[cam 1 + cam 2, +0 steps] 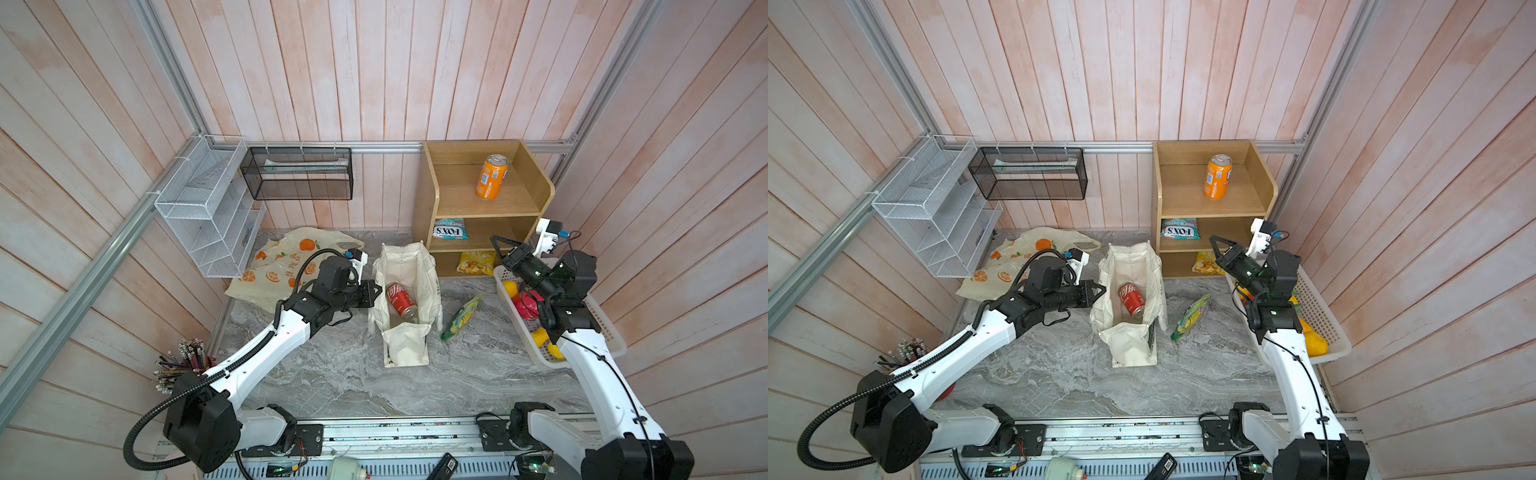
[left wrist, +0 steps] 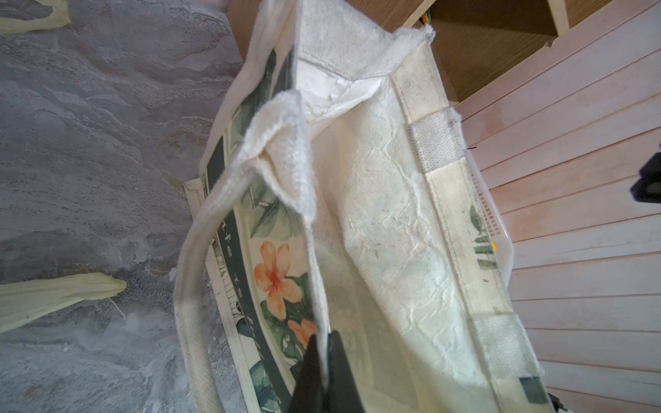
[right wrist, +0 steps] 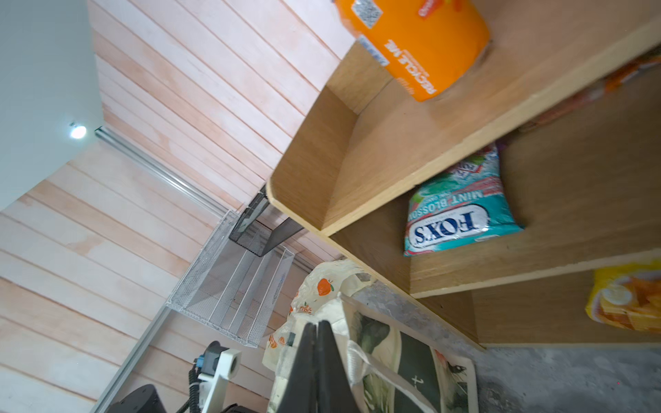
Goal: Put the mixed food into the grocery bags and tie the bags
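Left pincer point(image 2: 323, 352) pinching the rim of the canvas tote point(image 1: 405, 349) — fabric caught between its fingers. The tote stands open mid-table, nearer the back edge, and the red cola can point(image 1: 401, 300) lies on its side inside. Green snack packet point(image 1: 461, 318) lies flat on the table between tote and basket point(image 1: 606, 332); toy fruits point(image 1: 509, 287) sit in the basket along the right edge. Plastic carrier point(image 1: 274, 270) lies crumpled at the back-left corner. Right pincer point(image 1: 495, 240) pressed together, holding nothing — raised in front of the wooden shelf point(image 1: 490, 208).
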You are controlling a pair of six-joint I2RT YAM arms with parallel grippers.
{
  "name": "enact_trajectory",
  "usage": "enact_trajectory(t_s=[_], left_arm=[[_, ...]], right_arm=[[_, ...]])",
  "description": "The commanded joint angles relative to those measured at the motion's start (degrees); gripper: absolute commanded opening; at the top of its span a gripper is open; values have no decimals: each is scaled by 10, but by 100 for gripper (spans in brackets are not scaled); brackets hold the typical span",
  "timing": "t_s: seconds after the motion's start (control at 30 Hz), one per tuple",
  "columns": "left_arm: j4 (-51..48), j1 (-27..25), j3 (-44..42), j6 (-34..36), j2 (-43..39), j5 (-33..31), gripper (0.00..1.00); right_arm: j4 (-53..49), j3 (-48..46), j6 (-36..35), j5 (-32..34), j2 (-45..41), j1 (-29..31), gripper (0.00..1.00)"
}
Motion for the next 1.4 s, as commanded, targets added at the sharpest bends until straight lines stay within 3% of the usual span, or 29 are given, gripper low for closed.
enact_trajectory(t_s=[0.0, 0.1, 0.23, 0.3, 0.4, 0.57, 0.73, 0.77, 0.9, 1.23, 1.37], left_arm=[[14, 4, -5, -4, 11, 3, 0], [13, 4, -5, -3, 12, 0, 0], [11, 4, -7, 0, 10, -4, 0], [9, 4, -9, 3, 9, -8, 0], [10, 4, -13, 5, 9, -11, 0], [23, 4, -20, 2, 14, -4, 0], [25, 4, -19, 4, 18, 0, 0], [25, 4, -18, 5, 19, 0, 0], [28, 4, -17, 5, 21, 2, 0], [30, 4, -21, 2, 17, 3, 0], [31, 4, -21, 1, 20, 4, 0]], right_arm=[[-49, 24, -36, -14, 2, 16, 0], [-87, -2, -50, 1, 11, 17, 0], [-123, -71, -74, 32, 3, 24, 40], [-164, -103, -101, 63, -5, 36, 51], [-207, -156, -120, 105, -20, 49, 60], [-238, -265, -85, 142, -75, 52, 75], [-308, -315, -61, 186, -134, 53, 85], [-321, -322, -55, 193, -142, 53, 96], [-343, -345, -34, 204, -153, 54, 98], [-273, -404, -4, 135, -130, 53, 98], [-244, -420, 11, 124, -145, 53, 88]])
